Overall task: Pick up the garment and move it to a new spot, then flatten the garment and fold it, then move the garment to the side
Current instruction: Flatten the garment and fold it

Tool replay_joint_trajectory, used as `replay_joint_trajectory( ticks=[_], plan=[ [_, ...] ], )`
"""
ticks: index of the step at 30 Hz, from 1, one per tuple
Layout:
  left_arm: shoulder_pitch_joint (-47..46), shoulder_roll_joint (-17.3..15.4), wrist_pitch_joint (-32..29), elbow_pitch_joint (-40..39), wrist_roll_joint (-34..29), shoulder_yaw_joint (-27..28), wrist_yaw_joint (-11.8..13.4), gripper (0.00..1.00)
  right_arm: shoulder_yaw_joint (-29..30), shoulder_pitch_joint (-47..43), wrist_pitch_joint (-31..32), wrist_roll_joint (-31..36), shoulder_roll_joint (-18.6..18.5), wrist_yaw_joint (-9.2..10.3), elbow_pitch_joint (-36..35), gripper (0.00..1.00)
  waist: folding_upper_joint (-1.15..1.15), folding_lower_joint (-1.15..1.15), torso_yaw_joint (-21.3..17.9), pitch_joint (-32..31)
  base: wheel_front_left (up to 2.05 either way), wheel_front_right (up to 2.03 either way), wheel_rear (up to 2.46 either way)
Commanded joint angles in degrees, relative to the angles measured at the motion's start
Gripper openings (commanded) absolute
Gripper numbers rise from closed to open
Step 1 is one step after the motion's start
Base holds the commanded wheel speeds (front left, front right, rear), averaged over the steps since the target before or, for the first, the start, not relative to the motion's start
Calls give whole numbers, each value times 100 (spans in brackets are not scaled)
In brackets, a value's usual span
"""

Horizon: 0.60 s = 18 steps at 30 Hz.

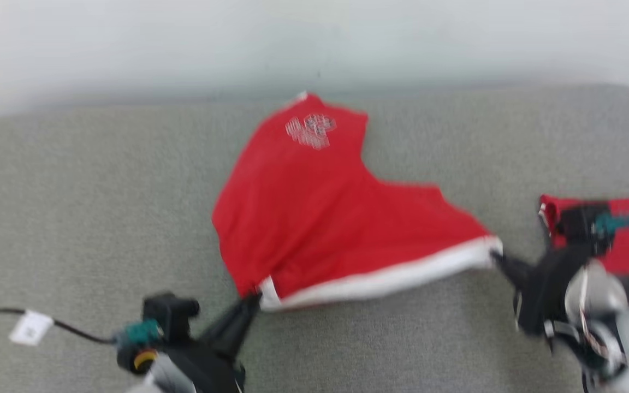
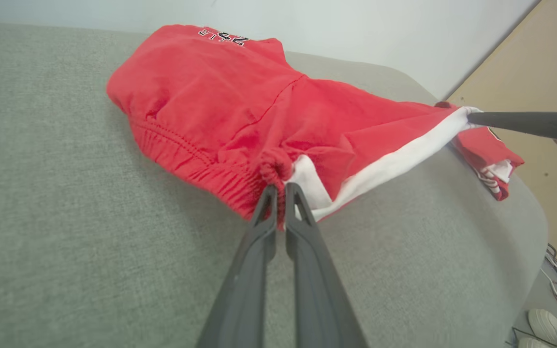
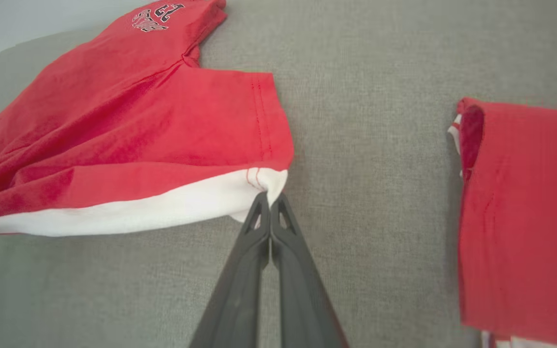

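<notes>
On the grey fabric cushion [image 1: 74, 207], the red cloth shorts with white trim [image 1: 314, 218] lay mid-surface, the left gripper [image 1: 254, 301] pinching their near-left corner and the right gripper [image 1: 496, 257] their near-right corner

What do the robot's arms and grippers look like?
The left gripper and right gripper each have two long, tapering dark grey fingers with triangular cut-outs near the tips. Each wrist carries a black block with a teal fitting; the left adds a yellow ring. A thin black cable with a white tag runs from it. The right forearm is silvery grey.
</notes>
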State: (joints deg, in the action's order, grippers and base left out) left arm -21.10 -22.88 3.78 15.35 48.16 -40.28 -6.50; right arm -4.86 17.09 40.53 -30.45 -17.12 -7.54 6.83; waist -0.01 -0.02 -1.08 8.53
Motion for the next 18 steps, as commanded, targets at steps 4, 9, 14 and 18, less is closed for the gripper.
replay_joint_trajectory(
  ticks=[4, 9, 14, 18],
  plan=[
    [554, -76, -87, -358, -111, -270, 85, 0, 447, -1208, 856, 92, 164, 13, -1105, 0, 1, 2, 118, -679, 0, 0, 0],
    [1083, -185, -179, -872, -19, -426, 266, 0, 1138, -2164, 1620, 291, 482, 13, -2463, 0, 1, 2, 158, -897, 0, 0, 0],
    [1218, -99, -94, -1206, 182, -284, 430, 0, 1371, -1745, 1700, 631, 587, 13, -2685, 0, 1, 2, 214, -887, 0, 0, 0],
    [922, 114, -76, -1169, 342, -155, 420, 0, 1198, -873, 1444, 984, 372, 13, -1971, 0, 1, 2, 366, -765, 0, 0, 0]
  ],
)
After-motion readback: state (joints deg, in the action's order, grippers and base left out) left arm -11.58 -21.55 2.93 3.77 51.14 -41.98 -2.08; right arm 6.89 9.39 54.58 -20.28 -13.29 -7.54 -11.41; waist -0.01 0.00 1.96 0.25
